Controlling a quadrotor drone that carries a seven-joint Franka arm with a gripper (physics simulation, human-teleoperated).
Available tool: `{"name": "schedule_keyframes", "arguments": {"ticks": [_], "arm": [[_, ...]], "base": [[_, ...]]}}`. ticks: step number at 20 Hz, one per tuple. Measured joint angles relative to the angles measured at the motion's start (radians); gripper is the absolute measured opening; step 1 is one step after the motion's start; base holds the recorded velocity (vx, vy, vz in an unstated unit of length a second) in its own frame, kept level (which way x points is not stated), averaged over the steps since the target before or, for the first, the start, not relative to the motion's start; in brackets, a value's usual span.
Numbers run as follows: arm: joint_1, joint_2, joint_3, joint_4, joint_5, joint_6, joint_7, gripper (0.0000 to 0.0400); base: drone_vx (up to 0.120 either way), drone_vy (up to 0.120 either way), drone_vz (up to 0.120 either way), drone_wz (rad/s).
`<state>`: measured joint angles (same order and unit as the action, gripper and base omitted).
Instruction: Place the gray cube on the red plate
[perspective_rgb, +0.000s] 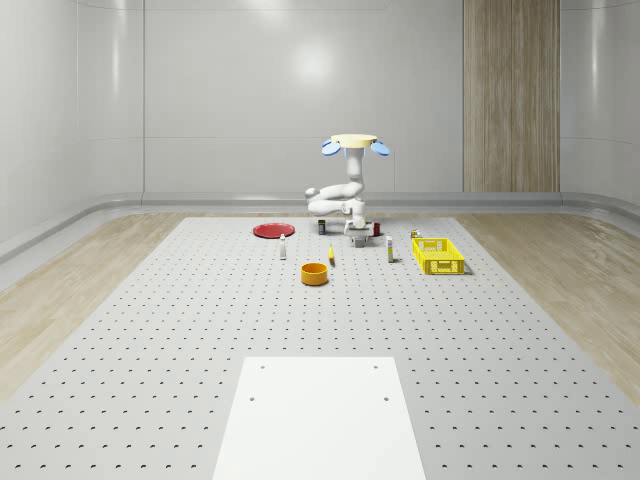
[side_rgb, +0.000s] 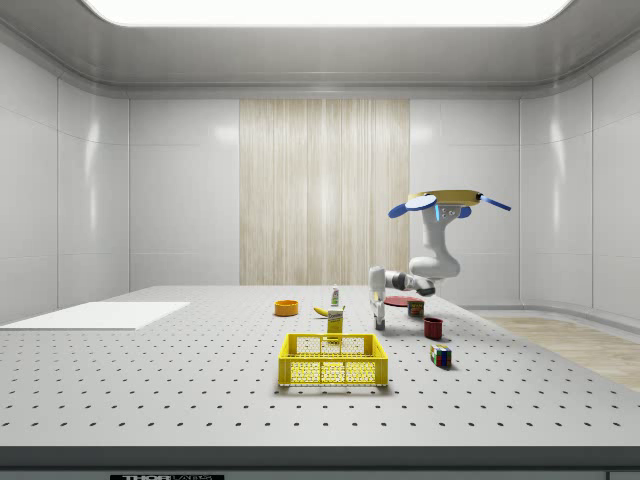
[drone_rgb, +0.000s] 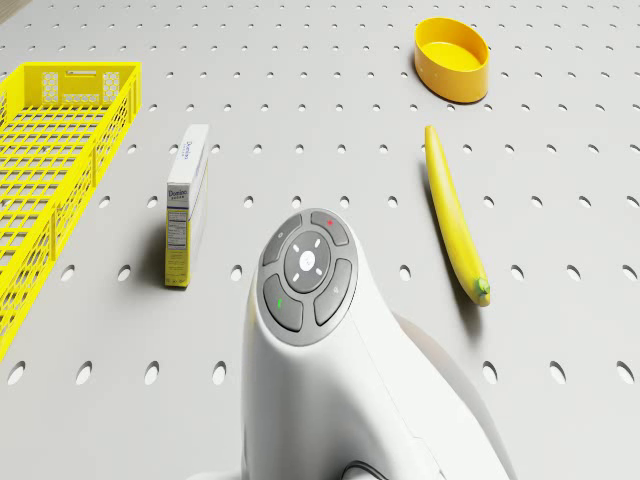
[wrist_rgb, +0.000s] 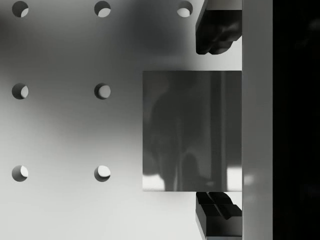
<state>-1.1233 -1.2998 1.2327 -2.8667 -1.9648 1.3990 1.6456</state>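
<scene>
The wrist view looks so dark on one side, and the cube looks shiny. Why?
In the wrist view the gray cube mirrors dim shapes like polished metal, and shadow darkens the floor around it. In the whole-scene view a bright glare spot sits on the back wall.

On the bench (perspective_rgb: 150, 400) lie one red plate (perspective_rgb: 272, 230), one orange bowl (perspective_rgb: 315, 273), one yellow basket (perspective_rgb: 437, 255), one banana (drone_rgb: 452, 212), one small box (drone_rgb: 187, 203), one gray cube (wrist_rgb: 192, 131), one dark red cup (side_rgb: 433, 327) and one colored cube (side_rgb: 440, 354).

gray cube (wrist_rgb: 192, 131) between hand (wrist_rgb: 218, 120) fingers (wrist_rgb: 216, 32)
</scene>
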Motion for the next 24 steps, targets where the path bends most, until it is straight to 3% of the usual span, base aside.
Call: {"name": "schedule_keyframes", "arguments": {"ticks": [12,17,24], "arm": [[0.005,-0.040,-0.033,0.004,-0.021,0.049,-0.004,0.0400],[0.005,-0.052,-0.035,0.002,-0.020,0.060,-0.001,0.0301],[0.001,-0.065,-0.034,0.003,-0.015,0.072,0.003,0.0259]], "base": [[0.000,0.000,0.000,0.000],[0.000,0.000,0.000,0.000],[0.000,0.000,0.000,0.000]]}}
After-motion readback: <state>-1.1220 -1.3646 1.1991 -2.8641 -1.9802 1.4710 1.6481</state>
